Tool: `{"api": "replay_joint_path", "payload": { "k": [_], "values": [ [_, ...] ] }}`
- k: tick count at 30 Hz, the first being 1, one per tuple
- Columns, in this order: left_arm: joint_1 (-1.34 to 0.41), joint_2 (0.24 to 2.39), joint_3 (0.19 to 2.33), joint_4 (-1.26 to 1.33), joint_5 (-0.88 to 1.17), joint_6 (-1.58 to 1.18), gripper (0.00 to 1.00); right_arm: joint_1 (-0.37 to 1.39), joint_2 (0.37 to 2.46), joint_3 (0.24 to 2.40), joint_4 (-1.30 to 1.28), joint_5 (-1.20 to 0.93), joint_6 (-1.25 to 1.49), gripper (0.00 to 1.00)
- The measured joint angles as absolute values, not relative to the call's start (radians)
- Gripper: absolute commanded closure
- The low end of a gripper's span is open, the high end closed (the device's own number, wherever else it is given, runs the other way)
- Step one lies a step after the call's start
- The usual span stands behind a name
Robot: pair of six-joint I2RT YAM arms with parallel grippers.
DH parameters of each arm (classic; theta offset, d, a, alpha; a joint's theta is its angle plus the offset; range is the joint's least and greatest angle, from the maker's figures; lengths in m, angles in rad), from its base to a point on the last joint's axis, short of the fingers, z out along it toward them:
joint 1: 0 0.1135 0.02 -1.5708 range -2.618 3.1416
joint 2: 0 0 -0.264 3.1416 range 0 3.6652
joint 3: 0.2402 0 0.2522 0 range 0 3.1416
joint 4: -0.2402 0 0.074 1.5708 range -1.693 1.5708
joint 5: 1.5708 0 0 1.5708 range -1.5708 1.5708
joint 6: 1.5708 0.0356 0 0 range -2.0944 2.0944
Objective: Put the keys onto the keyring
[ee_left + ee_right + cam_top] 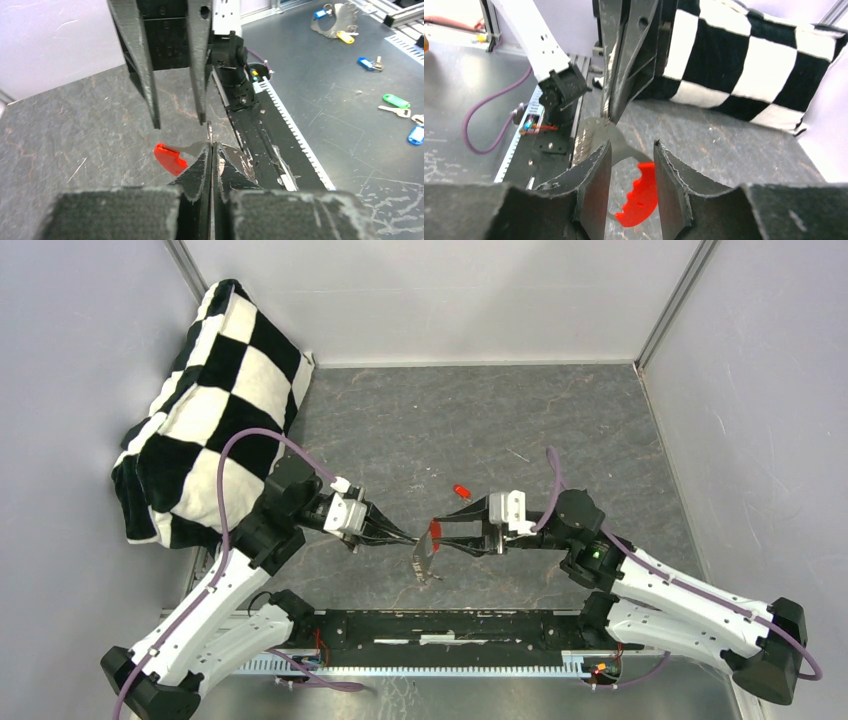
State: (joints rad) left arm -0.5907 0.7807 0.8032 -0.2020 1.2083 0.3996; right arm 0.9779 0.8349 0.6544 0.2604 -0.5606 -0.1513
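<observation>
Two grippers face each other tip to tip over the middle of the dark, mottled counter. At far left, a black-and-white chequered cushion leans in the back corner against the wall. Next comes the left gripper, its jaws pressed fully together on the thin grey metal part of the keyring. That metal part is pinched at its edge and hangs down toward the near side of the counter. The keyring's red toothed band curves away just beside the pinched spot. It lies in the gap between the fingers of the right gripper. Those jaws stand partly apart, one on each side of the band. Whether either finger touches the band cannot be told, and nothing is clamped between them. Slightly right of the tips and farther back, a red-headed key lies alone on the counter, apart from both grippers. Farthest right in the left wrist view, past the toothed rail at the counter's edge, coloured key tags lie scattered on a lower grey surface.
</observation>
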Motion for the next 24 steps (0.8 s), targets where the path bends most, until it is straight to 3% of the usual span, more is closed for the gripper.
{"api": "replay_joint_path", "payload": {
  "k": [10, 24],
  "values": [
    [-0.591, 0.798, 0.840, -0.186, 1.288, 0.396, 0.98, 0.978, 0.856, 0.630, 0.524, -0.635, -0.031, 0.60],
    [-0.591, 0.799, 0.845, -0.166, 1.284, 0.377, 0.98, 0.980, 0.916, 0.630, 0.590, -0.707, 0.038, 0.61]
  ]
}}
